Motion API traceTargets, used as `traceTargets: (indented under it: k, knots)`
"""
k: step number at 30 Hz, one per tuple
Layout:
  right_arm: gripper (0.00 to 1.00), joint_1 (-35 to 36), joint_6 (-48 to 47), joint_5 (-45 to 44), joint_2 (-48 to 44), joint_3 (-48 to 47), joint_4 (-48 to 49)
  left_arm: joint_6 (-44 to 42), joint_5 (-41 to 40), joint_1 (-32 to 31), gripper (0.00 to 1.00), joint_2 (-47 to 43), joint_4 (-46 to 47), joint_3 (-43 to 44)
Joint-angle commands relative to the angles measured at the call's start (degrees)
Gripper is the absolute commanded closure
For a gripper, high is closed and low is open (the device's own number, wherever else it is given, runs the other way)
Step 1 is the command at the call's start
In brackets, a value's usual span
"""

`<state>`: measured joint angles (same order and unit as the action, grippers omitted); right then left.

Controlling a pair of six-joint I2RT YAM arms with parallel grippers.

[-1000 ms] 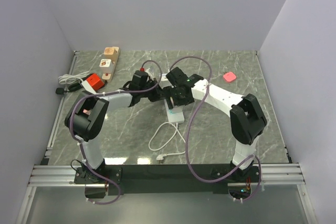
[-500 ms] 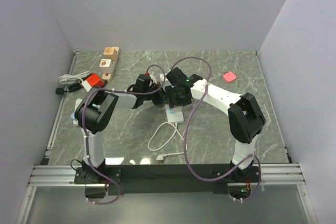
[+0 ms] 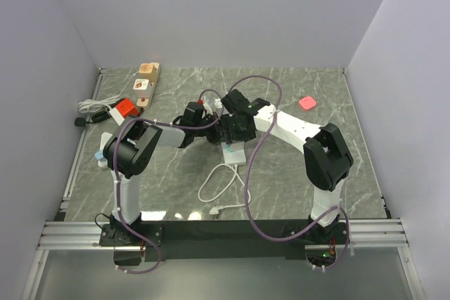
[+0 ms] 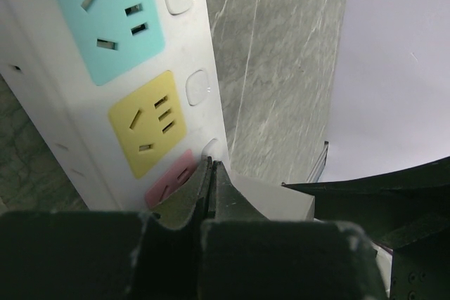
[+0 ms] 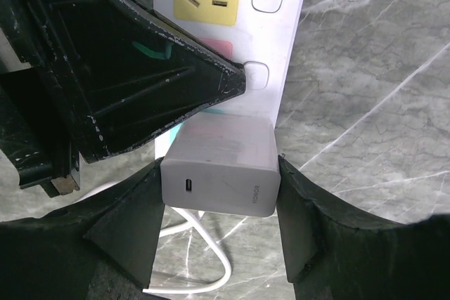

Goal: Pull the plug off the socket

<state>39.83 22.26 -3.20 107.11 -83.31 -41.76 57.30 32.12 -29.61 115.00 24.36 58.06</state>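
Note:
A white charger plug [image 5: 221, 166] sits in a white power strip [image 5: 285, 19] with coloured sockets, mid-table. My right gripper [image 5: 219, 173] is shut on the charger, one finger flat against each side. My left gripper [image 4: 211, 168] is shut with nothing in it. Its tips rest on the strip [image 4: 105, 110] beside the pink socket [image 4: 169, 177], right by the charger [image 4: 274, 201]. In the top view both grippers, left [image 3: 212, 130] and right [image 3: 232, 131], meet over the strip [image 3: 235, 154] and hide the charger.
The strip's white cord [image 3: 218, 186] loops toward the near edge. At the left lie a wooden socket bar [image 3: 146, 83], a red block [image 3: 126, 109], a white cable bundle [image 3: 91, 107] and a small black connector [image 3: 79, 121]. A pink piece [image 3: 307, 102] lies at the right.
My right gripper has closed its fingers onto the charger. The left arm has swung right, bringing its shut tips onto the strip.

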Motion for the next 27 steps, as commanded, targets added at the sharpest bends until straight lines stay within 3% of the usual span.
traceTargets:
  k: [1,5,8,9,10,16,21,27]
  knots:
    - [0.41,0.16,1.82,3.03,4.24,-0.63,3.61,-1.49,-3.2,-1.42,0.99,1.81,-4.14,-1.29]
    - [0.42,0.07,1.82,4.52,4.95,-0.37,4.14,-1.31,-3.73,-1.42,0.99,1.98,-4.32,-1.55]
    - [0.71,-0.02,1.82,4.78,4.43,-0.45,3.53,-1.31,-4.34,-1.42,0.99,1.98,-5.11,-1.81]
    - [0.92,-0.11,1.91,4.7,3.03,-0.8,3.0,-1.49,-4.52,-1.51,0.99,1.9,-5.55,-1.81]
    - [1.0,-0.19,1.82,4.7,1.89,-0.98,1.87,-1.49,-5.04,-1.51,0.99,1.81,-5.72,-2.25]
    - [1.0,-1.6,0.68,3.91,-8.48,-6.86,-4.19,-2.63,-6.63,-1.77,0.99,1.89,-7.92,-2.6]
    - [1.0,-3.62,-1.08,4.61,-9.46,-11.87,-9.04,-3.16,-7.6,-1.95,0.99,2.95,-9.5,-2.17]
    - [1.0,-7.66,-0.12,1.38,-11.48,-9.78,-9.57,-3.25,-7.95,-2.12,0.99,2.69,-9.16,-2.6]
